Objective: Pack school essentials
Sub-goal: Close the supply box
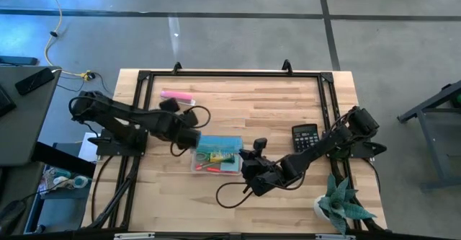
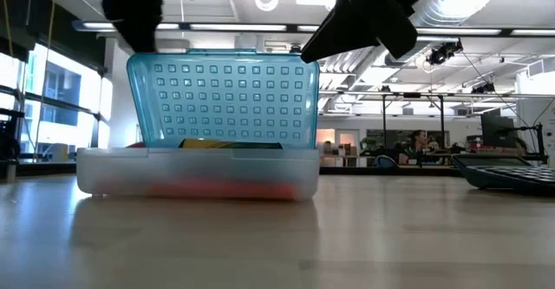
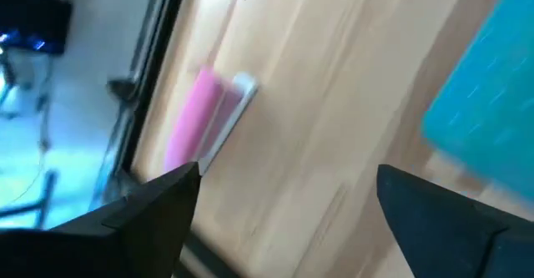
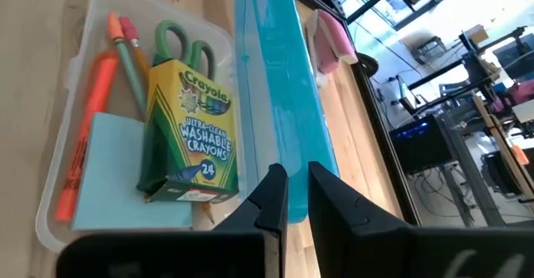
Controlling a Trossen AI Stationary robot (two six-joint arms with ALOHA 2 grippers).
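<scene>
A clear pencil box (image 1: 216,161) sits mid-table with its blue lid (image 2: 221,98) standing upright. Inside lie a green-yellow crayon box (image 4: 188,136), green-handled scissors (image 4: 183,44), an orange-red pen (image 4: 88,128), a green pencil (image 4: 133,65) and a light-blue note pad (image 4: 117,178). My right gripper (image 4: 298,199) is at the box's right end, shut on the lid. My left gripper (image 3: 288,203) hangs open above the table, left of the box, with nothing between its fingers. A pink block (image 3: 192,119) lies flat at the far left. My right gripper pinches the lid's free rim (image 4: 292,157) between its two fingers, near the lid's right corner (image 2: 310,61). The fingers come from the table's right side, slanting down. The lid stands upright on its hinge, and the box rests on the table.
A black calculator (image 1: 305,135) lies at the right, and a spiky green potted plant (image 1: 342,205) stands at the near right corner. A black frame (image 1: 144,78) runs along the table's far and side edges. Bare wood lies between the box and the far edge.
</scene>
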